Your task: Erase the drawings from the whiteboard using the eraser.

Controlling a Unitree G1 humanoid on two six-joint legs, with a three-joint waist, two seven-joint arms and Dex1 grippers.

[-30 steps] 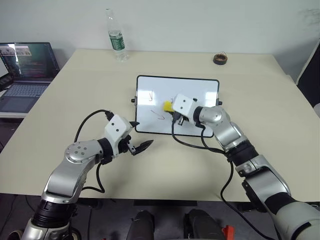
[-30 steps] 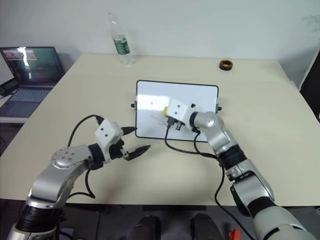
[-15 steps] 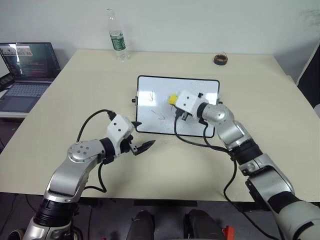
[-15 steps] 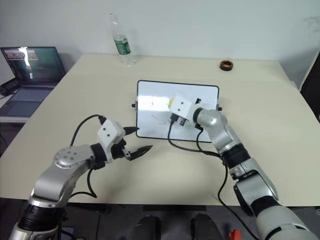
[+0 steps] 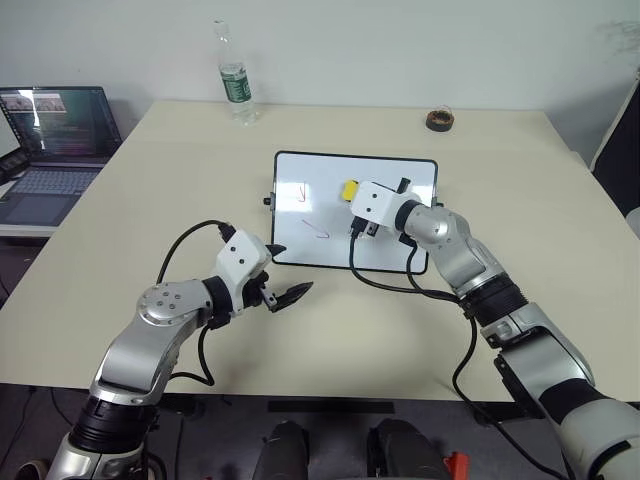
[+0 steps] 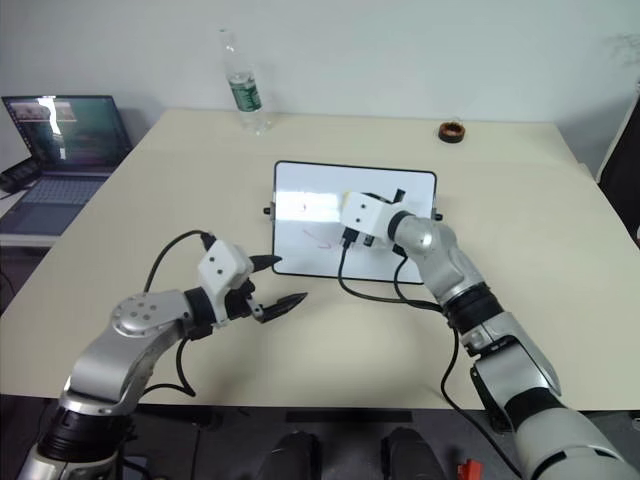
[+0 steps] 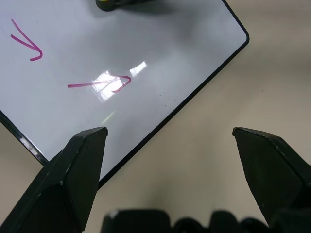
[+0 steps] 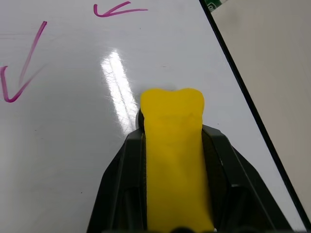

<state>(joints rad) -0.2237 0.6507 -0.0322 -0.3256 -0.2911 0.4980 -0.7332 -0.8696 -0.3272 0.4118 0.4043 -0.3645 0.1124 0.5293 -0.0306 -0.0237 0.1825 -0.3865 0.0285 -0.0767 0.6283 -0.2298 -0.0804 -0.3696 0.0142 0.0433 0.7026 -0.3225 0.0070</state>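
Clamping the small yellow oblong eraser [image 8: 173, 160] between its two black fingers, the right gripper [image 5: 352, 200] holds it over the rectangular white whiteboard with a thin black frame [image 5: 300, 255], the block's far end poking out past the fingertips toward the board's back half. The right wrist view gives what the head views cannot: the eraser's notched front edge, a glare streak on the glossy surface just ahead of it, and two thin red marker drawings, a tick-shaped stroke [image 8: 22, 68] off to one side of the block and a smaller hooked one [image 8: 116, 9] farther ahead, near the black frame. Whether the black underside touches the board cannot be told.

The left gripper [image 5: 283, 294] hangs just off the board's near corner, above the beige table top [image 5: 150, 170], its fingers spread well apart with nothing between them. Its wrist view shows the board's straight black edge slanting between the two fingers [image 7: 73, 170], a red arrow-like scribble [image 7: 104, 82] crossed by a bright reflection, and another hook beyond it.

The head views add what lies well beyond both grippers: a clear plastic bottle with a green label [image 5: 233, 75] at the table's far edge, lettering too small to read, a dark round ring-shaped object [image 5: 438, 119], and an open laptop [image 5: 45, 140] off the left gripper's side, screen text unreadable.
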